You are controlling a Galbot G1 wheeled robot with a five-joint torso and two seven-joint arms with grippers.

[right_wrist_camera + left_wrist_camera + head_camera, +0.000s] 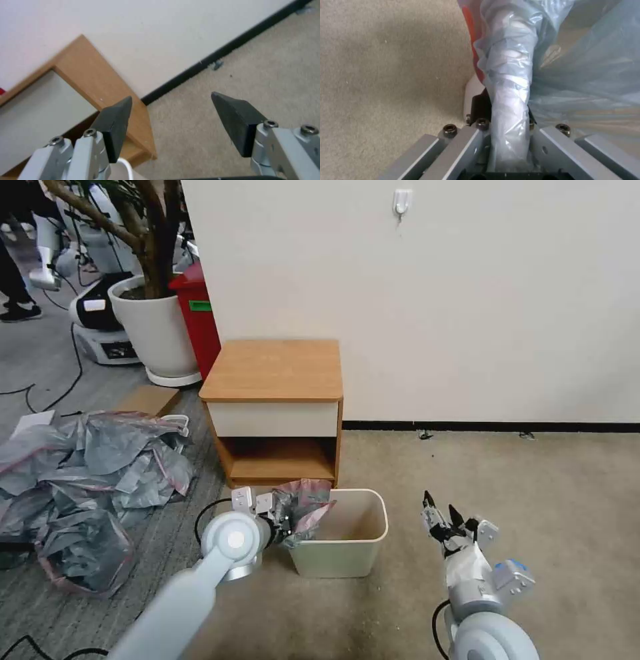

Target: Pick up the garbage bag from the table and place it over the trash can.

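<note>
1. My left gripper [288,525] is clamped on the thin crinkly grey translucent garbage bag [303,508] with its pink-red edge band; the bag hangs bunched at the left rim of the small cream-beige plastic trash can [347,560], off the light-brown wooden table [273,370].
2. My right gripper [440,508] hovers unclenched and empty, near the can's right side.
3. Governing relation — the unopened bag lies left of the can's mouth; the mouth stretches rightward, toward my right gripper.

- trash can [347,550] sits on the floor right in front of the table [273,370]
- garbage bag [303,507] hangs over the can's left rim
- bag heap [87,487] lies well left of the can
</note>
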